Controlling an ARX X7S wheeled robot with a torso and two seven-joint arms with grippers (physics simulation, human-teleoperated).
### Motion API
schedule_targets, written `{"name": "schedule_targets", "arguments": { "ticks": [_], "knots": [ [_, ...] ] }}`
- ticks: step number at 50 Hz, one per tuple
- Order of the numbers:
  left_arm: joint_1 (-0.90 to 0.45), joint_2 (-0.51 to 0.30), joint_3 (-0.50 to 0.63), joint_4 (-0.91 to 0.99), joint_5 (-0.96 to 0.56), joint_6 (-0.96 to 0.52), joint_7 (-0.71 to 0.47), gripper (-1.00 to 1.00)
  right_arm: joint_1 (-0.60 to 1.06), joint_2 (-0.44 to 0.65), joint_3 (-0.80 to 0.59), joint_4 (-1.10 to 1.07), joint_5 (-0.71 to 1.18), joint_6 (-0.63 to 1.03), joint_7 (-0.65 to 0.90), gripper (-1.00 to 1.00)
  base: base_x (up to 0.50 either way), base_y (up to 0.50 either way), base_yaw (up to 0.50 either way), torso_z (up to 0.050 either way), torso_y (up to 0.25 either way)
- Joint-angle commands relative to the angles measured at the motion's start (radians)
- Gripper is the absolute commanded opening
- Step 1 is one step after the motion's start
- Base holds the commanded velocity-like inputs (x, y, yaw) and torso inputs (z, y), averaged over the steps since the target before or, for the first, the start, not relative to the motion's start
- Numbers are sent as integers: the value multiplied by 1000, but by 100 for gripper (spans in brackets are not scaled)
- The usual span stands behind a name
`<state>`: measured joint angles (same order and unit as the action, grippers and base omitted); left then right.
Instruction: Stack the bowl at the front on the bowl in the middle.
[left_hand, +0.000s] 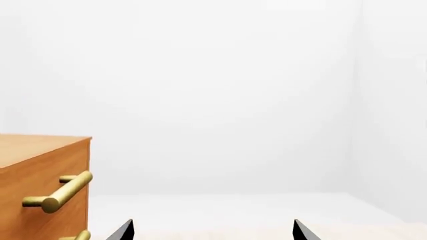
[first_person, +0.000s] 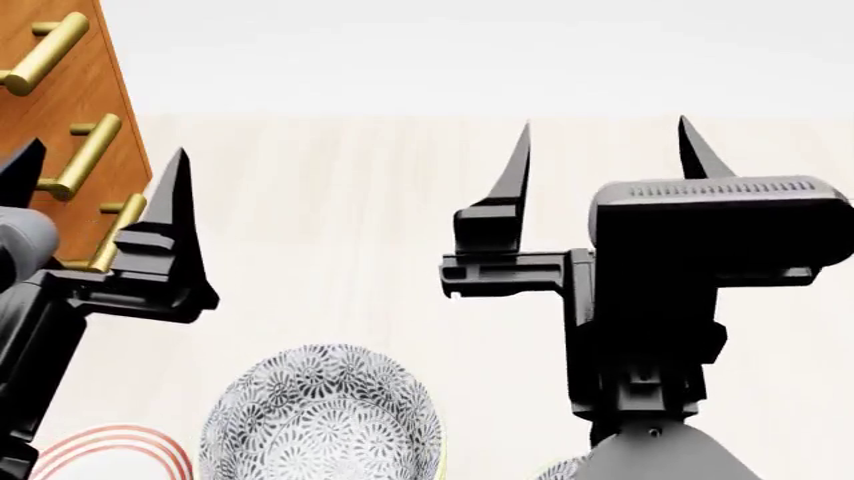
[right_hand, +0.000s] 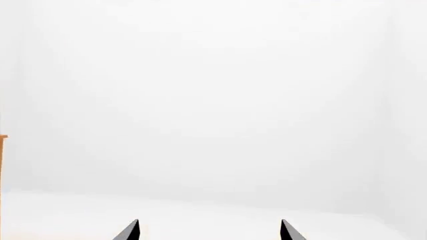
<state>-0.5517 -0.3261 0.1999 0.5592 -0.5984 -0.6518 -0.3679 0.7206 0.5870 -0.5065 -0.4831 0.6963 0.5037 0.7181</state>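
Both jaws open, holding nothing; patterned bowl (first_person: 323, 415) beside red-ringed plate (first_person: 114, 450)

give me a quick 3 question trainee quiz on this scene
1. True or false: the right end effector is shut on a bowl.
2. Which lies beside the deep white bowl with grey floral print, towards the robot's left, in the head view? A) a flat red-ringed plate B) a steel pot C) a glass cup
3. Fill in: the wooden cabinet has ____-coloured bar handles.

Key:
1. False; both the right and the left end effector are open and hold nothing.
2. A
3. Brass (gold)
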Motion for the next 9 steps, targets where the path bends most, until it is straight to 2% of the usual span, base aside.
{"name": "schedule_targets", "arguments": {
  "ticks": [1, 9],
  "knots": [
    [-3, -5, 1, 18, -6, 1, -7, 100, -21, 17, -15, -60, -80, -43, 23, 100, 0, 0, 0, 0, 0],
    [-6, -6, 8, 23, -6, 2, -9, 100, -23, 22, -12, -66, -83, -57, 15, 100, 0, 0, 0, 0, 0]
  ]
}}
